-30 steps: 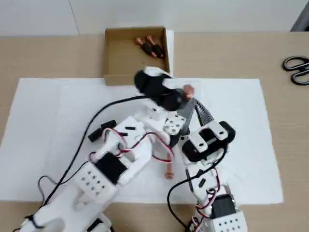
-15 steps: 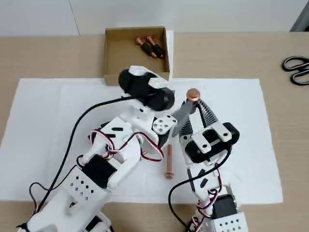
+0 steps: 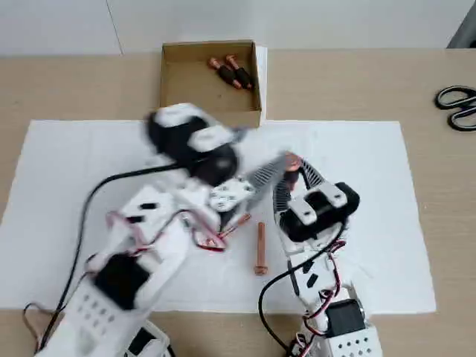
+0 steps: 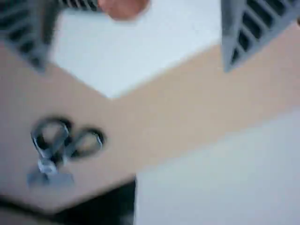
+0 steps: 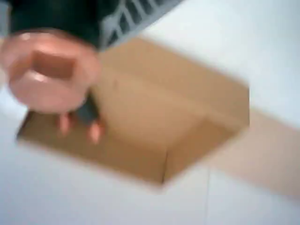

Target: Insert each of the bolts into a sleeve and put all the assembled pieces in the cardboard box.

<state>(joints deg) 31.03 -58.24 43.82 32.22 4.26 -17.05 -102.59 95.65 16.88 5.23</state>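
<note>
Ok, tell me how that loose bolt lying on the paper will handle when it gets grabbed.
The loose bolt is a slim round shank with a wider head, so a nudge would probably roll it in an arc on the white paper. It looks like solid metal: likely rigid and heavy for its size. Lying flat, it shouldn't tip.

The middle of the worktop [image 3: 74,82] is being crowded by the left arm [image 3: 141,253] and right arm [image 3: 316,216]. The cardboard box [image 3: 186,85] at the far edge is being left open from above, its far right corner being taken by two assembled pieces [image 3: 230,72]. The right edge is being occupied by scissors [image 3: 457,106].
</note>
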